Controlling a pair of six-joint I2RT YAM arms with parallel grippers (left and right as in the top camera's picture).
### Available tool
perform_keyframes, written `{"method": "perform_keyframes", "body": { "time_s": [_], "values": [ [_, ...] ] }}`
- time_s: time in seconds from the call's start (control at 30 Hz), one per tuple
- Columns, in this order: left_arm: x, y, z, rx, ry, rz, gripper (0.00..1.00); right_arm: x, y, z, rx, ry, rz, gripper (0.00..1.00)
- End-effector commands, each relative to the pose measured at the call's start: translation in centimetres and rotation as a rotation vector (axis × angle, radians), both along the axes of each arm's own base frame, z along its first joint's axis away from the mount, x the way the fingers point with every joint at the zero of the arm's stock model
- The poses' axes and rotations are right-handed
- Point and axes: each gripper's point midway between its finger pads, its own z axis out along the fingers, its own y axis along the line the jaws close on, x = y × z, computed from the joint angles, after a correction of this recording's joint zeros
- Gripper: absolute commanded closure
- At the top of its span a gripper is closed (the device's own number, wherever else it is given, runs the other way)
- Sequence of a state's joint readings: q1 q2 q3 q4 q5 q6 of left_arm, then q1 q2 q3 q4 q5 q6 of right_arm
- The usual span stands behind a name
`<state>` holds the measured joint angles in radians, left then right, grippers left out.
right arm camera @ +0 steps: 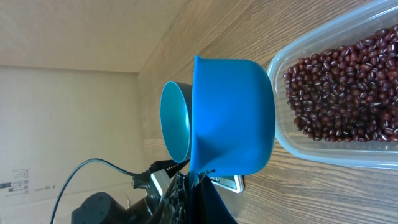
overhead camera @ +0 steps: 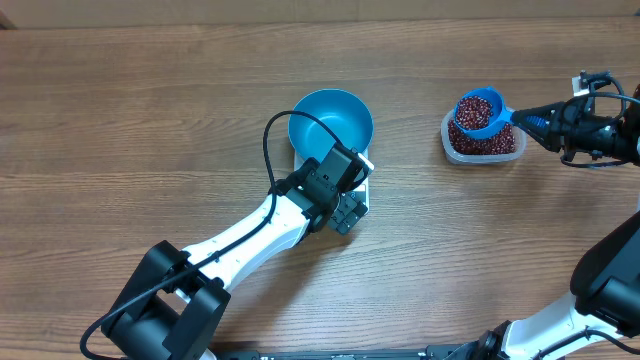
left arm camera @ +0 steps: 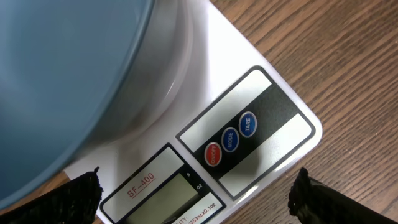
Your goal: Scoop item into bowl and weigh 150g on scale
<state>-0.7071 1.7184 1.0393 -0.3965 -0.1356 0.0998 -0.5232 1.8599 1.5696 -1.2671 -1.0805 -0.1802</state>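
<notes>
Left hand (overhead camera: 348, 208): spread wide and empty, we see it poised over the button edge of the scale (left arm camera: 283, 158), just beside the bowl (overhead camera: 330, 120).
Right hand (overhead camera: 540, 118): clamped narrow on the handle of the small blue scoop (overhead camera: 480, 112), well apart from the bowl.
Beans (right arm camera: 342, 93): a loose heap of tiny dark red-brown beans in the clear plastic tub (overhead camera: 448, 138) on the desk (overhead camera: 150, 100); the scoop over the tub looks filled with them.
Bowl: bright blue, sitting on the scale, and its inside looks bare to us.
Scale: white, with red and blue buttons (left arm camera: 230, 138) and a display (left arm camera: 168, 194) whose figures we cannot read.
Handling: we judge the beans hard, light and free-rolling; they pour and scatter and cannot be pinched.
Hold: we would take only the stiff scoop handle and keep the cup level.
Risk: a tilt on the way across could spill beans onto the desk.
Stage: we judge scooping is in hand and nothing is weighed yet.
</notes>
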Motion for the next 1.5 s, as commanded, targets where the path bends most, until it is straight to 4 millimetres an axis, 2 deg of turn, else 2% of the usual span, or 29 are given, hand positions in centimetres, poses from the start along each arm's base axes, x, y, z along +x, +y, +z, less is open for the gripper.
{"method": "perform_keyframes", "body": {
  "time_s": [0.0, 0.53, 0.57, 0.6, 0.7, 0.73, 0.8, 0.87, 1.13, 1.3, 1.47],
  "values": [
    [0.0, 0.0, 0.7, -0.013, -0.011, 0.009, 0.0, 0.1, 0.0, 0.5, 0.014, -0.027, 0.004, 0.96],
    [-0.7, 0.0, -0.5, -0.006, 0.034, -0.003, 0.0, 0.1, 0.0, 0.5, 0.014, -0.027, 0.004, 0.96],
    [-0.7, 0.0, -0.5, -0.007, 0.035, -0.004, 0.03, 0.1, 0.0, 0.5, 0.014, -0.027, 0.004, 0.96],
    [-0.7, -0.1, -0.5, -0.008, 0.037, -0.005, 0.11, 0.1, 0.0, 0.5, 0.014, -0.028, 0.004, 0.96],
    [-0.8, -0.2, -0.6, -0.012, 0.042, -0.008, 0.57, 0.2, 0.0, 0.5, 0.012, -0.031, 0.004, 0.96],
    [-0.8, -0.2, -0.6, -0.012, 0.042, -0.008, 0.67, 0.2, 0.0, 0.5, 0.011, -0.032, 0.004, 0.96],
    [-0.8, -0.2, -0.7, -0.011, 0.043, -0.008, 0.84, 0.2, 0.0, 0.5, 0.01, -0.035, 0.005, 0.96],
    [-0.8, -0.2, -0.7, -0.01, 0.044, -0.008, 0.96, 0.3, 0.0, 0.5, 0.009, -0.036, 0.005, 0.96],
    [-0.4, -0.5, -0.8, -0.022, 0.032, -0.008, 0.96, 0.4, -0.1, 0.5, 0.003, -0.047, 0.005, 0.96],
    [-0.1, -1.1, -2.3, -0.029, 0.047, -0.017, 0.96, 0.5, -0.2, 0.5, -0.001, -0.053, 0.005, 0.96],
    [0.1, -1.2, -2.4, -0.03, 0.041, -0.015, 0.96, 0.5, -0.3, 0.4, -0.01, -0.051, 0.004, 0.96]
  ]
}}
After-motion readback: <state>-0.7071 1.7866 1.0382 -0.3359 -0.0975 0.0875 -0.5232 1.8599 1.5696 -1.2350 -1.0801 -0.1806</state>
